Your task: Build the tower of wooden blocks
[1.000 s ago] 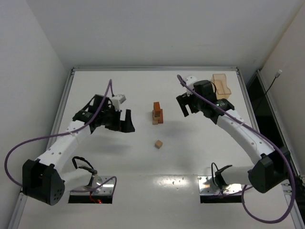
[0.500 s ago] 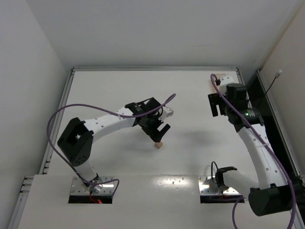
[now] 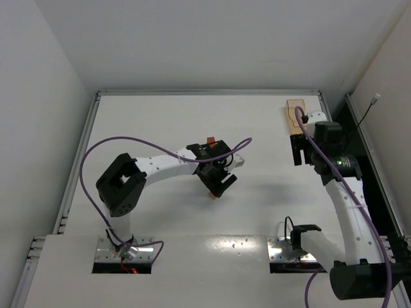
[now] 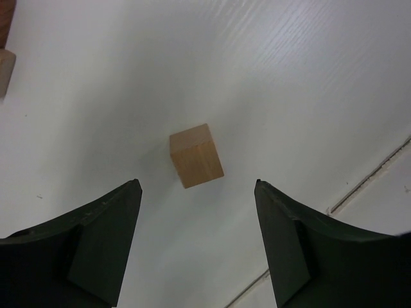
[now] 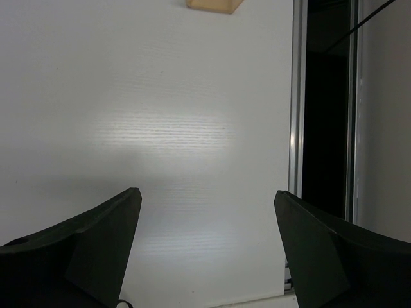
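Note:
A light tan wood cube lies alone on the white table, just ahead of and between the fingers of my left gripper. That gripper is open, empty and hovering over the cube. In the top view the left gripper covers the cube. The tower stands just behind the left wrist and is mostly hidden; only its reddish top block shows, and its base pieces show at the left wrist view's left edge. My right gripper is open and empty near the right side, and also shows in the right wrist view.
A translucent orange tray stands at the back right, just beyond the right gripper; its edge shows in the right wrist view. The table's right rail and a dark gap run beside the right gripper.
The left gripper has moved a little right and settled over the loose cube, hiding most of the tower. The right arm has drawn back to the right, uncovering the orange tray.

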Robot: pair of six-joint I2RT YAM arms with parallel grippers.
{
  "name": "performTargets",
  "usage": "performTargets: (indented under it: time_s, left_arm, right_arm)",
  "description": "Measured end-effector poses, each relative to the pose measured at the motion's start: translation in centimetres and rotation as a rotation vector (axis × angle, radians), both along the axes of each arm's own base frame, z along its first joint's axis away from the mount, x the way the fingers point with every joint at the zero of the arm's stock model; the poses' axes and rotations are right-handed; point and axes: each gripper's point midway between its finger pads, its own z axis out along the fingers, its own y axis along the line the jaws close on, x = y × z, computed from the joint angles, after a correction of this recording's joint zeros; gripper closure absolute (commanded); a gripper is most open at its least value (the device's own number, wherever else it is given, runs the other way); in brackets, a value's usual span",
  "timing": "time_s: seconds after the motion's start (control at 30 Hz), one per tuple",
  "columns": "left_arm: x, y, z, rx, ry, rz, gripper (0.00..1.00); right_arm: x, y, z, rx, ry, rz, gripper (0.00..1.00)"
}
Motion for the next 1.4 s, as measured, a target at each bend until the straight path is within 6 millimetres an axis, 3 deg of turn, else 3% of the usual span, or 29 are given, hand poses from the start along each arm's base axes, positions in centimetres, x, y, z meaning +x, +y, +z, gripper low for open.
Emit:
performTargets:
  time_s: [0.43,0.67,0.77,0.8,0.87,0.9,1.0,1.1,1.27,1.4]
  left_arm:
    - [-0.7,-0.5,-2.6,0.046,0.058,0.024,0.38]
    - [-0.7,-0.5,-3.8,0.069,0.077,0.039,0.47]
    - [-0.5,-0.6,-3.7,0.07,0.071,0.053,0.6]
    - [-0.4,-0.6,-3.7,0.07,0.067,0.056,0.73]
    - [-0.3,-0.6,-3.7,0.072,0.061,0.059,0.86]
    - [-0.1,-0.6,-3.6,0.073,0.053,0.063,0.99]
    - [0.5,-0.5,-2.8,0.087,0.03,0.071,1.0]
    - [2.3,-1.9,0.6,0.058,-0.024,0.064,1.0]
    - [6.0,-5.0,10.9,-0.116,-0.172,0.017,1.0]
    - [7.7,-4.2,17.7,-0.218,-0.256,-0.005,1.0]
  right_arm:
    - [-0.5,0.4,-0.9,0.029,0.023,0.013,0.19]
    - [-0.8,0.2,-1.6,0.034,0.036,0.005,0.19]
    - [-1.0,0.3,-1.7,0.037,0.033,0.003,0.19]
    - [-1.0,0.3,-1.6,0.037,0.031,0.004,0.19]
    - [-1.0,0.3,-1.6,0.042,0.03,0.004,0.19]
    - [-1.0,0.4,-1.6,0.045,0.029,0.005,0.19]
    - [-0.9,0.6,-1.7,0.056,0.029,0.01,0.19]
    - [-0.9,1.0,-1.7,0.076,0.027,0.021,0.19]
    - [-0.7,2.4,-2.0,0.138,0.031,0.071,0.18]
    - [-0.3,4.5,-2.2,0.217,0.06,0.16,0.14]
